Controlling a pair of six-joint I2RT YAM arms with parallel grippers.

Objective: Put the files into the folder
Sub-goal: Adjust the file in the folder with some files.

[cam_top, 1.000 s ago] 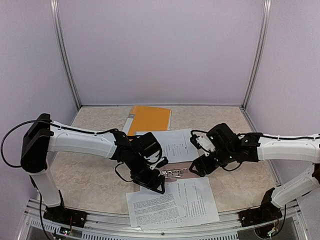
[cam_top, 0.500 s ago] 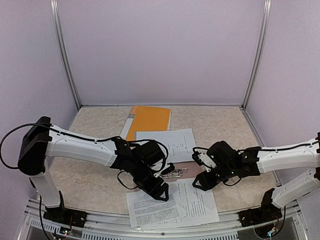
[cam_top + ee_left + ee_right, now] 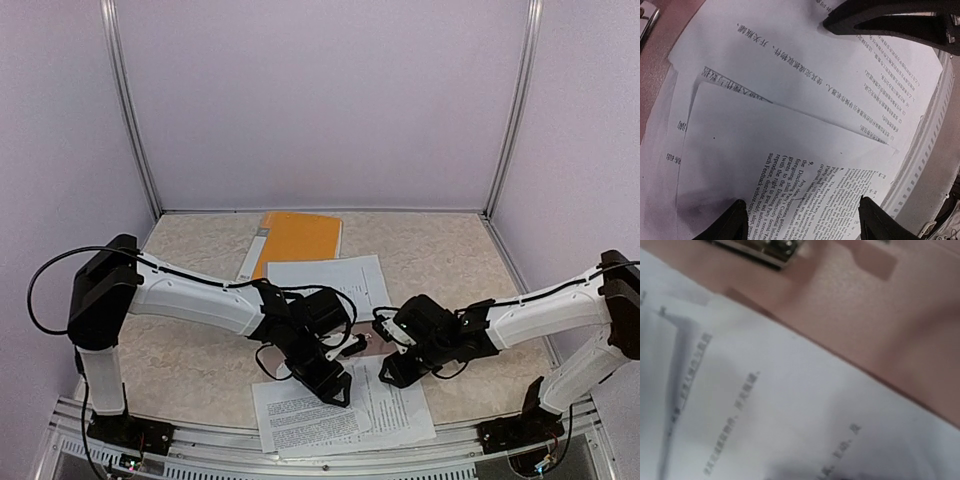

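Overhead, two white-and-black robot arms reach inward over a beige speckled table [image 3: 190, 300] and meet near its front edge. A fanned stack of thin white paper sheets with dense black print [image 3: 300, 415] lies at the near edge, and both grippers are low over its far part. The left gripper [image 3: 333, 385] hangs just above the sheets with its jaws spread wide and nothing between them; its wrist camera shows the two dark fingertips [image 3: 737, 222] apart over overlapping printed pages [image 3: 790, 125]. The right gripper [image 3: 388, 375] comes down on the stack's right part, just beside the left one; whether its jaws are clenched or released cannot be told, and its own camera shows blurred print very close, with the pinkish-brown folder and part of its metal clip beyond. A flat pinkish-brown folder [image 3: 368, 340] lies just behind the stack, partly under the sheets, with a silver metal clip [image 3: 760, 247] on it. Another white printed sheet [image 3: 335, 275] lies farther back, and beyond that rests an orange folder [image 3: 298, 238].
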